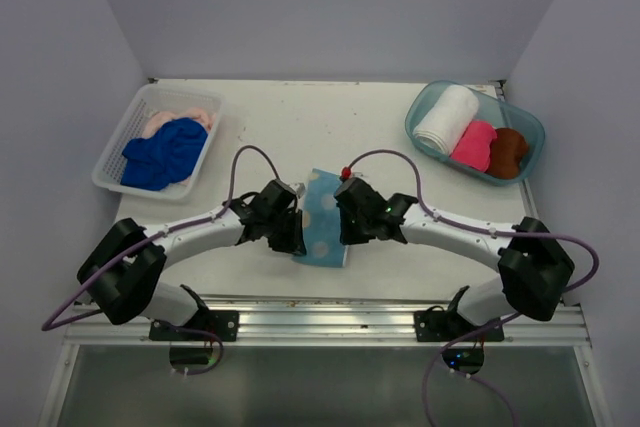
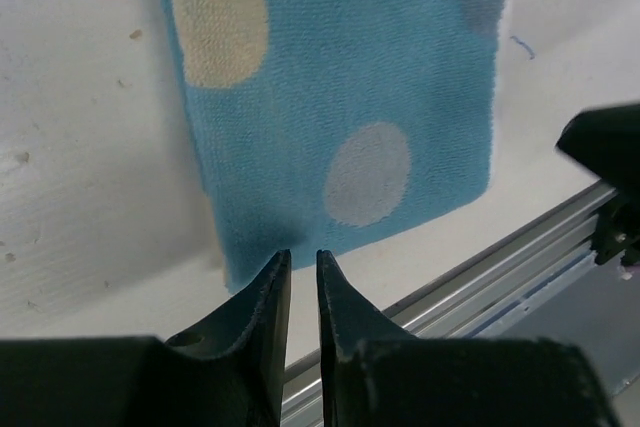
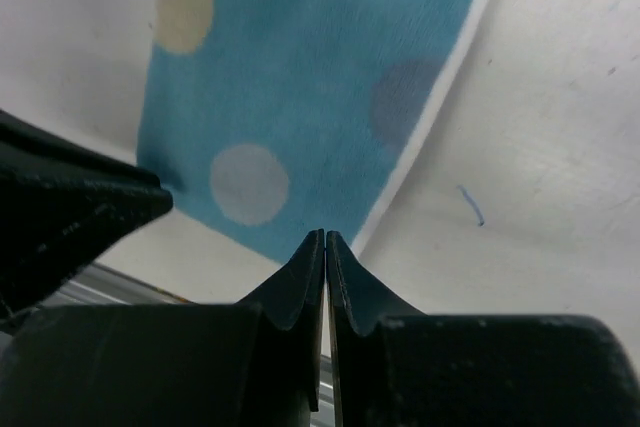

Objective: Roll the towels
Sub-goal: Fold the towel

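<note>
Grey walls, white bench. Roughly halfway, by my count: the white towel, hot pink towel and brown towel sit rolled in the teal tub, back and right of the dotted light blue towel. The royal blue towel and peach towel are heaped loose in the lattice basket, back and left of it. The dotted one lies flat, not rolled yet. The left arm and right arm bend inward and meet low over it, one at each side. The left fingers show a thin slit with nothing in it. The right fingers are pressed together at its near hem; can't tell if they nip any cloth.
</note>
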You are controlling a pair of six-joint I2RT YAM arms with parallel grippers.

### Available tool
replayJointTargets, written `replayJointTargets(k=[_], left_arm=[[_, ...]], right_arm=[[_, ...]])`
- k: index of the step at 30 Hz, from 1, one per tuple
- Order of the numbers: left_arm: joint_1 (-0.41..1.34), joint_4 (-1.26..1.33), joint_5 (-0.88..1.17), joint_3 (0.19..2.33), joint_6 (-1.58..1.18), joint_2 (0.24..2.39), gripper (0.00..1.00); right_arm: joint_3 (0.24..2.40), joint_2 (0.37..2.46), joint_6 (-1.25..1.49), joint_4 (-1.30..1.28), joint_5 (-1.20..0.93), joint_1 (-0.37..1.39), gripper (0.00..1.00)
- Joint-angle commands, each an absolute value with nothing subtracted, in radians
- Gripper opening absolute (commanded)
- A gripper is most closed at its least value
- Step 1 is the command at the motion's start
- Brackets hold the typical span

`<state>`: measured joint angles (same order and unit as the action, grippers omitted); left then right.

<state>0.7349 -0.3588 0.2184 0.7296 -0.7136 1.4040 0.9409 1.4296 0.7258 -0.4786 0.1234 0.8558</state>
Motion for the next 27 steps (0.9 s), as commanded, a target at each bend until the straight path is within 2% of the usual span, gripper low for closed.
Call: replayJointTargets(k=[1,4,7,16,27], left_arm=[[0.73,-0.298,0.213,0.704,-0.689,1.439,0.19],[0.73,-0.279,0.228,0.69,-0.692,1.477,0.17],[0.732,-0.29,0.227,0.69,-0.689,1.471,0.16],[0.73,-0.379,0.225,0.739,-0.683,1.373,0.17],[0.727,-0.31,0.224,0.652,-0.712,1.399,0.18]], right_arm=[[0.884,1.473,0.814,-0.451,0.101,0.928,0.07],[0.848,1.545,0.821,-0.385,0.071,0.945,0.07],[0.877,1.632,0.815,-0.463,0.138,0.954,0.0],[0.974,1.48,0.816,-0.569,0.227,1.017,0.03],[0.902,1.615,0.873,-0.431,0.219,1.074,0.03]])
